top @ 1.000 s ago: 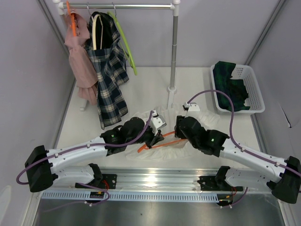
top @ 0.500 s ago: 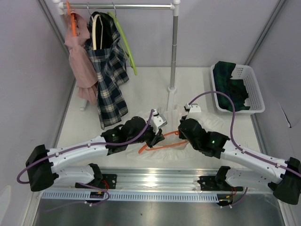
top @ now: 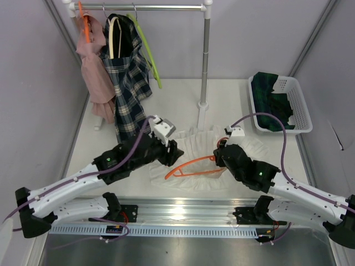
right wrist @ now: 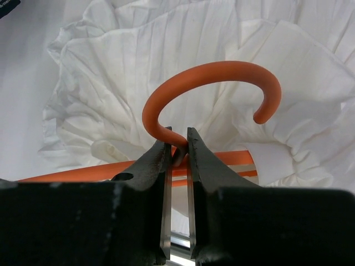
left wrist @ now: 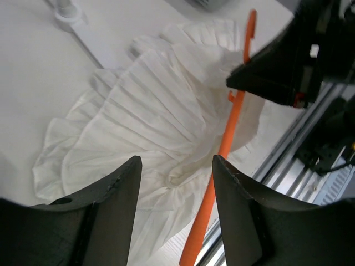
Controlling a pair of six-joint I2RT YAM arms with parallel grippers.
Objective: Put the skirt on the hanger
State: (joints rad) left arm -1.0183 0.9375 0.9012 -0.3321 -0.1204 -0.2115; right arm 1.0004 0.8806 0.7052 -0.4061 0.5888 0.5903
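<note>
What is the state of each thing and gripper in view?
White pleated fabric skirt: lying crumpled, not yet hung.
Orange plastic hanger: held at the hook's base, over the skirt.
Right gripper: shut on the hanger.
Left gripper: open, empty.
White plastic basket: holds dark green cloth.

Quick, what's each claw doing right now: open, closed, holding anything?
Left claw: open, holding nothing, above the white skirt.
Right claw: closed on the orange hanger, just below its hook.
</note>
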